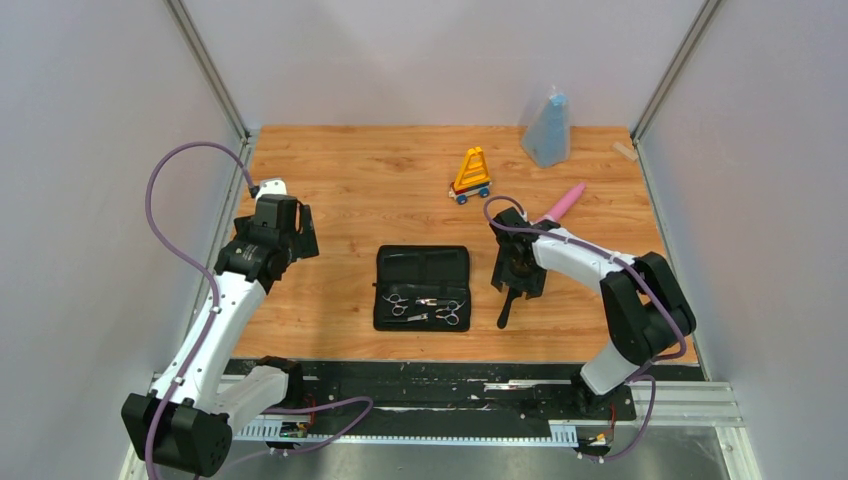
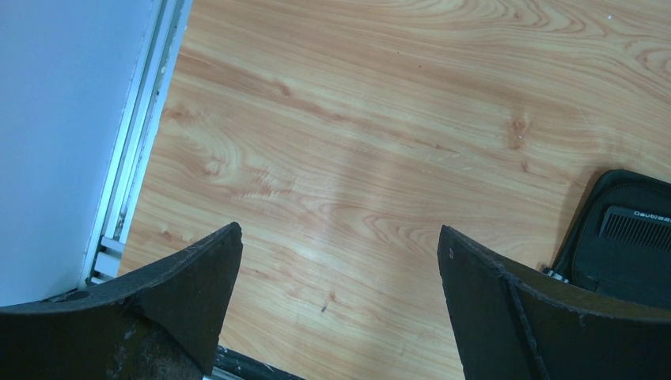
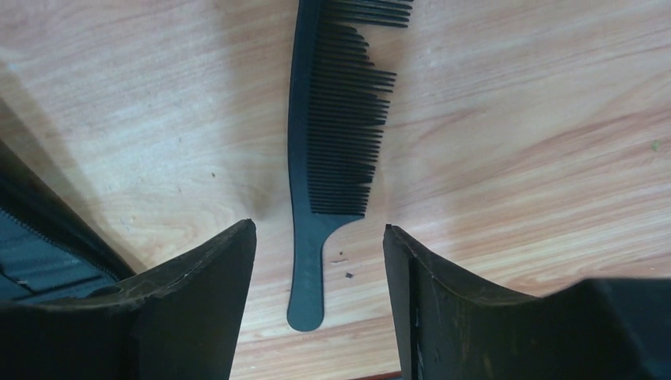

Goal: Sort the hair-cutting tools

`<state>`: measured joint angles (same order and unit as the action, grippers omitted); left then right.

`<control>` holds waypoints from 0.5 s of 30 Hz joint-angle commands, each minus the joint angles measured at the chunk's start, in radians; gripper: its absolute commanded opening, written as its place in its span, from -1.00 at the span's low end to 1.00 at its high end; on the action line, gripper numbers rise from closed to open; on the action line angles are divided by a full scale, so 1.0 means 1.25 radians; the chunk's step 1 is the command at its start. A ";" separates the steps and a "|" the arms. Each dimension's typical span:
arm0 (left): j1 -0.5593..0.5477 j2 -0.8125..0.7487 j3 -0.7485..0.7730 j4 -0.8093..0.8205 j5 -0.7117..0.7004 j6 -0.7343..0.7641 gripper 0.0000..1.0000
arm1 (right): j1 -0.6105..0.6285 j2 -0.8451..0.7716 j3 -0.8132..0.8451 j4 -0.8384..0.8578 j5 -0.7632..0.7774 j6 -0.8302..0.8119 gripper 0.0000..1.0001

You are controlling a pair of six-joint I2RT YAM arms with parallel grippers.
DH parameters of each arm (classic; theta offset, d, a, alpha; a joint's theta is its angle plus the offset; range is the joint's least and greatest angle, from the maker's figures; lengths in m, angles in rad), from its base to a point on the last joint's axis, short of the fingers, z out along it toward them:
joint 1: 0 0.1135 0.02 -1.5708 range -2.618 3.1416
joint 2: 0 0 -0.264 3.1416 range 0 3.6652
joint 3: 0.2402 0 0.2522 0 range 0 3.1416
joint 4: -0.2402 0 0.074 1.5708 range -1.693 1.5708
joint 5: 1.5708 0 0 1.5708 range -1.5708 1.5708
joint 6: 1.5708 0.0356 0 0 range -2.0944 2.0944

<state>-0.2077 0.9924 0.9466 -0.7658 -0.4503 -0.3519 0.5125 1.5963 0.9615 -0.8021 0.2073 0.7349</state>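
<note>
An open black case (image 1: 422, 262) lies at the table's middle, with two small silver scissors (image 1: 397, 303) (image 1: 447, 311) on its near half. The left wrist view shows the case's corner (image 2: 625, 277) with a flat black comb (image 2: 638, 228) in it. A black comb with a handle (image 3: 332, 142) lies on the wood right of the case, and its handle end pokes out in the top view (image 1: 504, 314). My right gripper (image 3: 319, 231) (image 1: 520, 283) is open and hovers over the comb's handle, a finger on each side. My left gripper (image 2: 340, 253) (image 1: 292, 236) is open and empty over bare wood left of the case.
A yellow-orange toy on wheels (image 1: 471, 176) stands behind the case. A pink wand (image 1: 562, 202) lies just behind the right gripper. A blue bag (image 1: 548, 130) and a small beige piece (image 1: 625, 151) sit at the back right. Walls close in both sides.
</note>
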 commanded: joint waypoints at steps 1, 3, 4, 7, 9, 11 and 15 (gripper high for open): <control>0.004 -0.004 -0.001 0.019 -0.002 0.009 1.00 | -0.011 0.025 -0.018 0.051 0.022 0.051 0.22; 0.004 -0.004 0.000 0.019 -0.001 0.009 1.00 | -0.015 0.036 -0.025 0.061 0.019 0.053 0.19; 0.004 -0.004 0.000 0.019 -0.001 0.009 1.00 | -0.016 0.039 -0.028 0.065 0.015 0.054 0.18; 0.004 -0.004 0.000 0.017 -0.003 0.009 1.00 | -0.017 0.048 -0.042 0.076 0.005 0.059 0.12; 0.004 -0.004 0.000 0.018 -0.003 0.010 1.00 | -0.019 0.053 -0.051 0.082 0.000 0.061 0.08; 0.004 -0.004 0.000 0.017 -0.004 0.009 1.00 | -0.019 0.053 -0.057 0.084 -0.004 0.063 0.02; 0.004 -0.002 0.000 0.019 -0.002 0.010 1.00 | -0.019 0.039 -0.060 0.084 0.008 0.052 -0.21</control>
<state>-0.2077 0.9924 0.9466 -0.7658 -0.4500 -0.3519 0.4942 1.6226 0.9302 -0.7277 0.1730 0.7925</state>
